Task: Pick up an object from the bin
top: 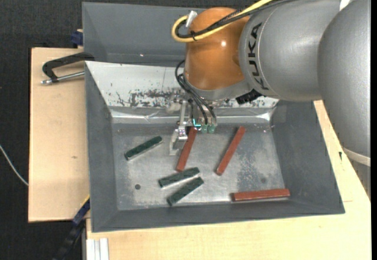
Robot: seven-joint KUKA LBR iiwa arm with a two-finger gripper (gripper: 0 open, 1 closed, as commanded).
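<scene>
My gripper (191, 131) hangs low over the middle of the bin, under the orange wrist cover. It is open, and its fingers stand on either side of the upper end of a red-brown flat bar (185, 154) that lies slanted on the bin floor. One silver fingertip (177, 138) shows just left of that bar. A second red-brown bar (230, 151) lies slanted a little to the right, apart from the gripper. Two dark green bars (178, 178) (185, 190) lie side by side just below the first bar's lower end.
Another dark green bar (143, 148) lies at the left of the bin floor. A third red-brown bar (260, 195) lies flat along the front right wall. The arm covers the bin's upper right.
</scene>
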